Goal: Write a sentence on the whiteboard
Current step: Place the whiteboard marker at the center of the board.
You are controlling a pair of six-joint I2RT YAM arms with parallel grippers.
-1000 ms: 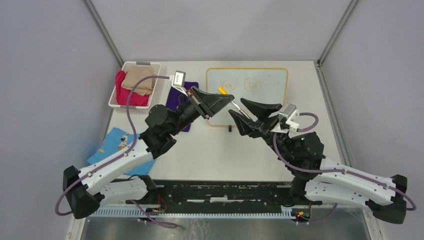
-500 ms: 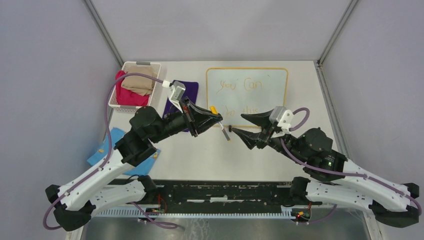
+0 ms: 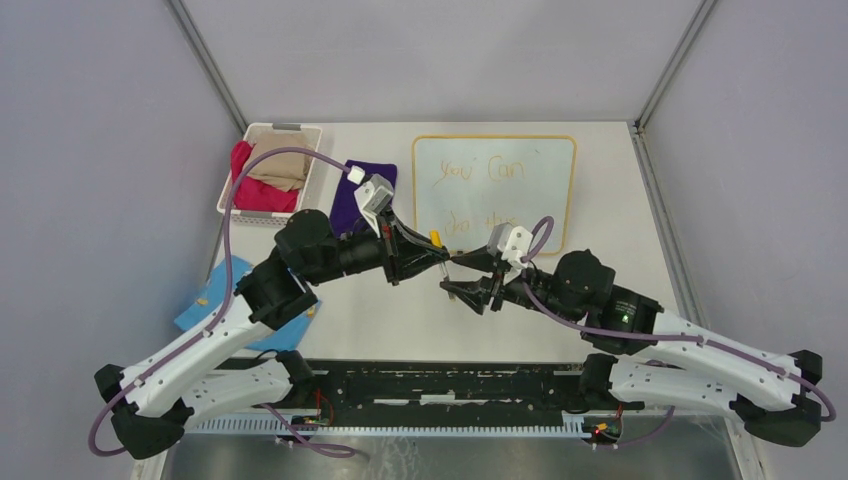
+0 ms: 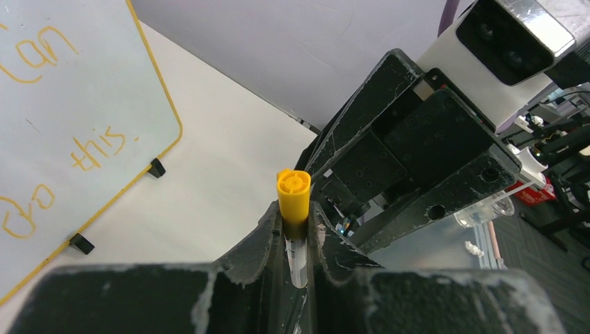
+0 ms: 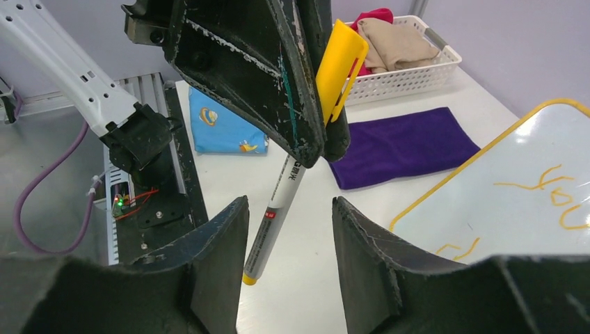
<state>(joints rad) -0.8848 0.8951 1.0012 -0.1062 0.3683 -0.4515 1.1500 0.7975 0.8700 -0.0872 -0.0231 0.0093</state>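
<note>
Top external view: one whiteboard [image 3: 545, 165] lies flat on the back part of the table [image 3: 380, 320], just right of centre, its long axis running left to right. One sentence [image 3: 470, 172] is on it in two orange lines that read upright from the arms' side, "you Can" above "do this". The lower line is partly hidden behind the right arm. Left wrist view shows its two black feet [image 4: 156, 167] on the near edge.

Two claws meet just in front of the board. The left claw [image 4: 295, 226] is clamped on the one marker [image 5: 275, 209], which is steeply tilted with its yellow cap [image 5: 339, 62] up and its tail down. The right claw [image 5: 289, 205] gapes, one finger on each side of the tail, touching nothing.

At far left are one white basket [image 3: 310, 165] of cloths, one purple cloth [image 3: 345, 205] and one blue pouch [image 3: 225, 275].
</note>
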